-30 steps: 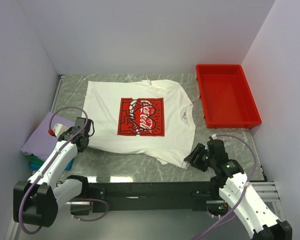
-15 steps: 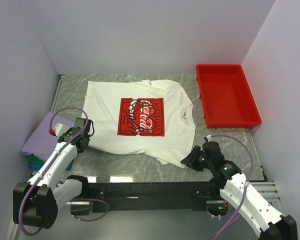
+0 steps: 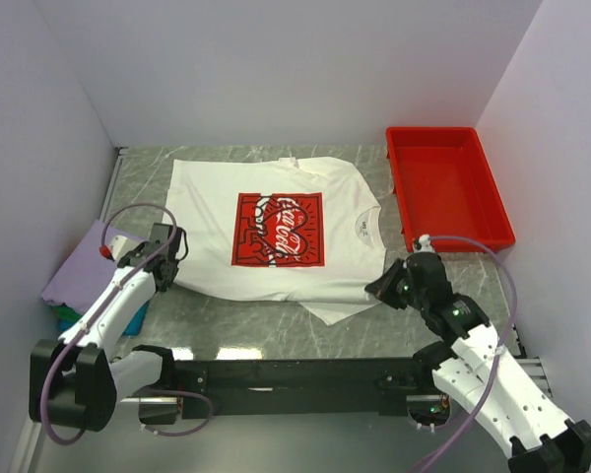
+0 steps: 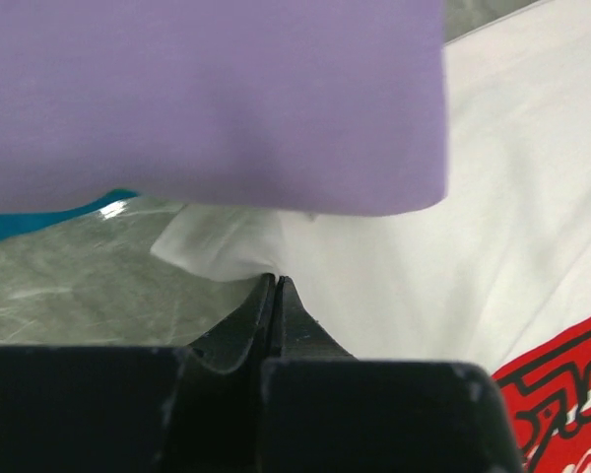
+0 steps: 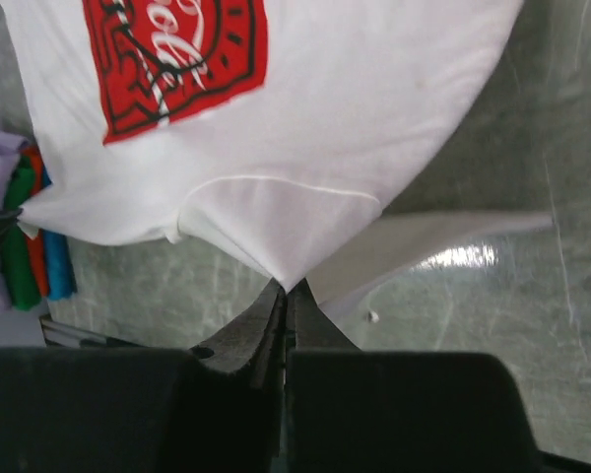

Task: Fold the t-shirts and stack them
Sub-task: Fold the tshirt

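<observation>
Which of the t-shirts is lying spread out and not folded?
The white t-shirt with the red print lies spread flat; the lavender one at the left is folded.

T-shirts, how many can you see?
5 that show: the white shirt lies spread on the table; piled at its left edge are the lavender shirt on top, with the green shirt, orange shirt and blue shirt peeking out beneath. More may hide in the pile.

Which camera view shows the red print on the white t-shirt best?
The top external view: the red print is whole. The left wrist view catches only a corner; the right wrist view crops its top.
</observation>
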{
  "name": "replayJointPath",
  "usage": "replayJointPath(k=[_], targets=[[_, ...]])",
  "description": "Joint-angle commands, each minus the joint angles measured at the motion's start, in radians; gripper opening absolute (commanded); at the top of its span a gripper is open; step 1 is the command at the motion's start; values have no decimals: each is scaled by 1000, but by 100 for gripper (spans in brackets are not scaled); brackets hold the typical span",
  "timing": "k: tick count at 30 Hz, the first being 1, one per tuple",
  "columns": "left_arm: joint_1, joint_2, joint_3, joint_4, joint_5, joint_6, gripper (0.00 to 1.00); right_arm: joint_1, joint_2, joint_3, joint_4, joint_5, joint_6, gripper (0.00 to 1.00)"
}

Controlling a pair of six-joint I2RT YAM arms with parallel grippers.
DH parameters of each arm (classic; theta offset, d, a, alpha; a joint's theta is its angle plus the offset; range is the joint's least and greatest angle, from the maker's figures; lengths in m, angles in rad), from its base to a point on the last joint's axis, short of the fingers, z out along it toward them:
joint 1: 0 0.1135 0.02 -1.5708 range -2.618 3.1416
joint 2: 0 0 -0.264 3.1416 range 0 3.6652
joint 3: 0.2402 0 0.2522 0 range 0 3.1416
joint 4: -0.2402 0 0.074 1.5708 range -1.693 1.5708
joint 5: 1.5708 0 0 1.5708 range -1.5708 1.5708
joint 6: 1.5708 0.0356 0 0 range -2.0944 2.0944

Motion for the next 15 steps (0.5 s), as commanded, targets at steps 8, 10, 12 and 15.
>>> replayJointPath(k=[8,10,12,15], targets=[[3,287,337,-7,-38,22,1,-156,341,236,121,-9,-121,0],[6,368,405,-20,-42,27,1,-199,403,263,148,-34,-134,0],[14,445,443,-18,-33,39,1,-224,491,303,166,-43,-154,0],[26,531,529,-18,-19,68,1,-262,602,347,198,-74,-167,0]])
